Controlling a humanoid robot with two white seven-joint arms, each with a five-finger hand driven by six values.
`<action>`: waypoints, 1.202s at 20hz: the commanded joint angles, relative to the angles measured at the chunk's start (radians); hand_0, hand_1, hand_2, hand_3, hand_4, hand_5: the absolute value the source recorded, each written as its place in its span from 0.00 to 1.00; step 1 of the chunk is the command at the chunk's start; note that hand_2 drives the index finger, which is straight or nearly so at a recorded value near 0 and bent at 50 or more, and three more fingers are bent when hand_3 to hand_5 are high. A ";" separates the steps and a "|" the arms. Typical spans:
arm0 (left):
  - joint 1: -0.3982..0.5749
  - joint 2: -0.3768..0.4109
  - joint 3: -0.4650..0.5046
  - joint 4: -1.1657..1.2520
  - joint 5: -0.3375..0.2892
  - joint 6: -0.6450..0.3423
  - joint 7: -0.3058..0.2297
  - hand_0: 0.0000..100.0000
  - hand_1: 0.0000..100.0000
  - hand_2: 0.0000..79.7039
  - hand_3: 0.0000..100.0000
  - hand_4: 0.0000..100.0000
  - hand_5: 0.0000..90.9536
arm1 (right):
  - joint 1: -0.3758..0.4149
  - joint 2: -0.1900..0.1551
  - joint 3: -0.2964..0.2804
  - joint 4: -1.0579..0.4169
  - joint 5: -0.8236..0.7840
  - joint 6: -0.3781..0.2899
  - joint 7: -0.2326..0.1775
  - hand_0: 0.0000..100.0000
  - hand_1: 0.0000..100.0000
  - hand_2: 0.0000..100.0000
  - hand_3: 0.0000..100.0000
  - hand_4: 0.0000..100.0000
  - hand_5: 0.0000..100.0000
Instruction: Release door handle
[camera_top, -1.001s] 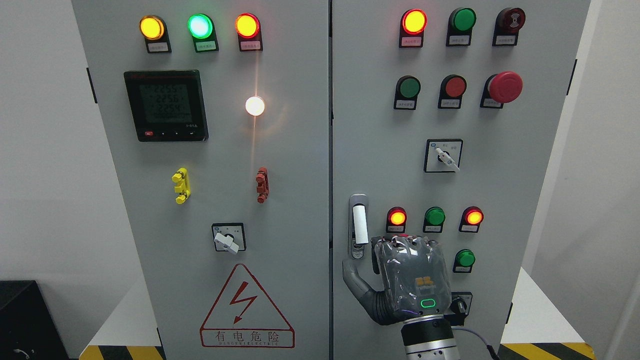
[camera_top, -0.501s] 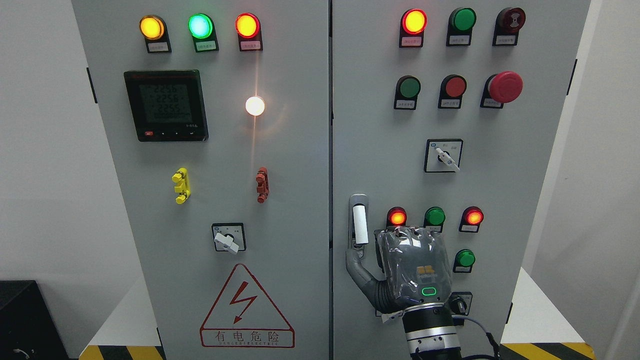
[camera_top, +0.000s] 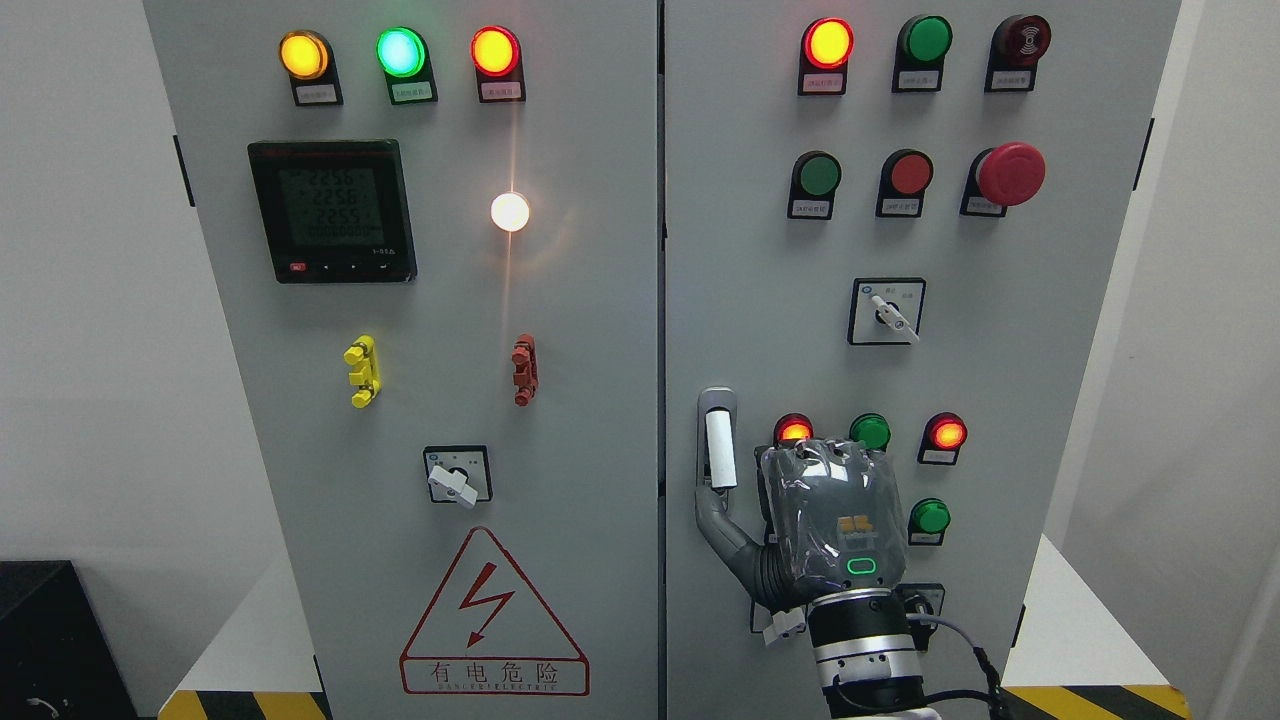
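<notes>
The door handle (camera_top: 720, 448), a white lever in a grey vertical recess, sits at the left edge of the right cabinet door (camera_top: 760, 300). My right hand (camera_top: 830, 520) rises from the bottom edge just right of the handle, its back toward the camera. The thumb (camera_top: 725, 530) is spread out to the left, its tip just under the lever's lower end. Nothing is wrapped around the lever. The other fingers point at the panel and are hidden behind the back of the hand. The left arm does not show.
Lit red lamps (camera_top: 946, 433) and green buttons (camera_top: 930, 516) crowd the panel around the hand. A rotary switch (camera_top: 887, 312) is above, and a red mushroom button (camera_top: 1010, 173) is higher up. The left door (camera_top: 450, 300) carries a meter (camera_top: 330, 210) and a warning triangle (camera_top: 492, 615).
The right hand has risen along the door and now overlaps the lower edges of the red and green lamps. Its thumb tip has climbed to just below the lever's end.
</notes>
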 joint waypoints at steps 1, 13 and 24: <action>-0.026 0.000 0.000 0.029 0.000 0.000 0.001 0.12 0.56 0.00 0.00 0.00 0.00 | -0.015 0.000 -0.009 0.019 0.000 0.001 0.000 0.35 0.31 0.94 1.00 1.00 1.00; -0.026 0.000 0.000 0.029 0.001 0.000 0.001 0.12 0.56 0.00 0.00 0.00 0.00 | -0.021 0.000 -0.009 0.030 0.000 0.010 0.000 0.33 0.32 0.94 1.00 1.00 1.00; -0.026 0.000 0.000 0.029 0.000 0.000 0.001 0.12 0.56 0.00 0.00 0.00 0.00 | -0.020 0.000 -0.008 0.026 -0.002 0.010 -0.001 0.40 0.33 0.94 1.00 1.00 1.00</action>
